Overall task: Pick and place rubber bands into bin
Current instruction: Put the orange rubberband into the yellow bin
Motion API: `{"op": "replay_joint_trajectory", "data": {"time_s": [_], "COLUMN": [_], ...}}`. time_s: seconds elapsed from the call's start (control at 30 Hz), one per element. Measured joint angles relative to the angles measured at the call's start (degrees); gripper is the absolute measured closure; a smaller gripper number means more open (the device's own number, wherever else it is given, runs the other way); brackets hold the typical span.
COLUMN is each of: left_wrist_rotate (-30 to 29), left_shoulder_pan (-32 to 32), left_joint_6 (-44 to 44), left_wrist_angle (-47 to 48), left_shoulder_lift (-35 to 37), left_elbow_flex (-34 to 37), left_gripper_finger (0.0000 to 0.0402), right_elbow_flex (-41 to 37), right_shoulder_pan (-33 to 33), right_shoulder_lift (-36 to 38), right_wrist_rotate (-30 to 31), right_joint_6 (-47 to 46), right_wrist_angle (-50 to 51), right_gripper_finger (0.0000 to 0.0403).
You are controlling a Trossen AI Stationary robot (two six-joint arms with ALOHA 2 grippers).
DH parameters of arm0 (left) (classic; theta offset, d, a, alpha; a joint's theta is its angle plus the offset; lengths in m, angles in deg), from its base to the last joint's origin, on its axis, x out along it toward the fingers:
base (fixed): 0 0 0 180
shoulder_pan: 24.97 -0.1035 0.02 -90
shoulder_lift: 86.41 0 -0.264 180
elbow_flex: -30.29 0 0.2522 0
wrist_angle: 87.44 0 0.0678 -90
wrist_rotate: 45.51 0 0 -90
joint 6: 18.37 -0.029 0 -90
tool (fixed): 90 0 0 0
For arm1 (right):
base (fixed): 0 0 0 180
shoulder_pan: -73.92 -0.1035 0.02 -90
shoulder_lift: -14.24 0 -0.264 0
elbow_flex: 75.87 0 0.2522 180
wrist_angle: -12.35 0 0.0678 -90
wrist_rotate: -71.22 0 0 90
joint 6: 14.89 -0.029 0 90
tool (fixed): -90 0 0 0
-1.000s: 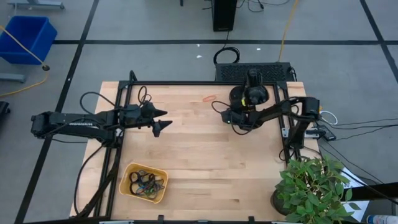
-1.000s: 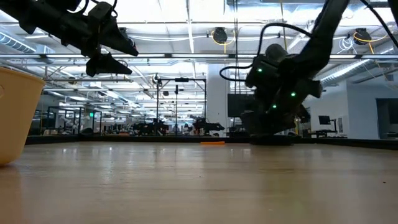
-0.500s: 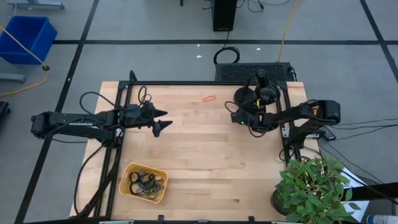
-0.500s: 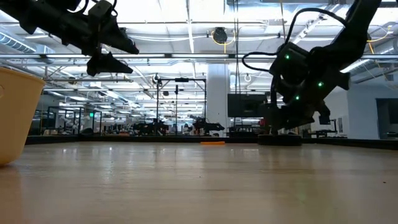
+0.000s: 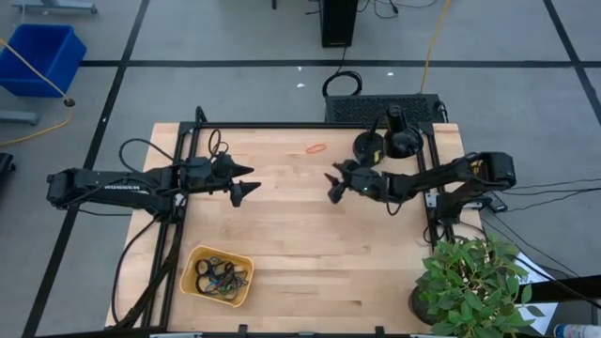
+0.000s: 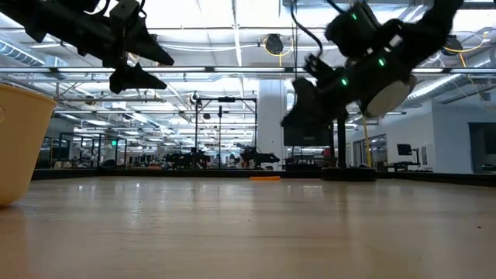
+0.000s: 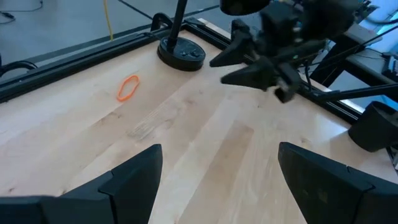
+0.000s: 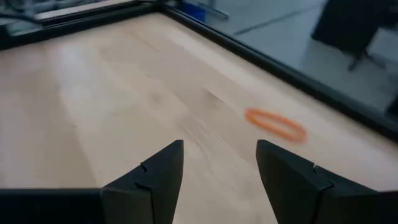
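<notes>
One orange rubber band (image 5: 316, 147) is lying flat on the counter (image 5: 310, 244) near its far edge, and it is sitting between the two arms, with the right hand (image 5: 332, 184) looking somewhat nearer to it than the left hand (image 5: 241, 181). From the right hand the band is lying ahead and off toward the far rail, as the right wrist view (image 8: 275, 123) is showing, with its long axis running roughly along that far edge. The right arm is reaching in low from its base, its hand hovering above the wood with its fingers (image 8: 152, 177) spread apart and nothing between them. The left hand is hanging over the middle-left of the counter, also released and empty. The bin (image 5: 192, 284) is sitting at the near-left corner, well apart from the loose band, with a tangle of bands (image 5: 223, 275) already lying inside it
</notes>
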Motion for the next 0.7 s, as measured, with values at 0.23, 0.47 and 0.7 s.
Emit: {"op": "replay_joint_trajectory", "data": {"time_s": [0.23, 0.47, 0.7], "left_wrist_rotate": [0.07, 0.2, 0.17], "left_shoulder_pan": [-0.04, -0.04, -0.04], "left_joint_6": [-0.5, -0.7, -1.39], "left_wrist_angle": [0.14, 0.12, 0.07], "left_shoulder_lift": [0.0, 0.0, 0.0], "left_elbow_flex": [0.0, 0.0, 0.0], "left_gripper_finger": [0.0078, 0.0078, 0.0078], "right_elbow_flex": [17.69, 33.09, 37.31], "right_shoulder_pan": [-2.1, 2.61, 10.56], "right_shoulder_lift": [0.0, -0.29, -0.28], "right_wrist_rotate": [-4.37, -14.81, -20.27], "right_joint_6": [8.26, 13.65, 19.63], "right_wrist_angle": [20.29, 43.46, 51.56], "right_gripper_finger": [0.0207, 0.0207, 0.0207]}}
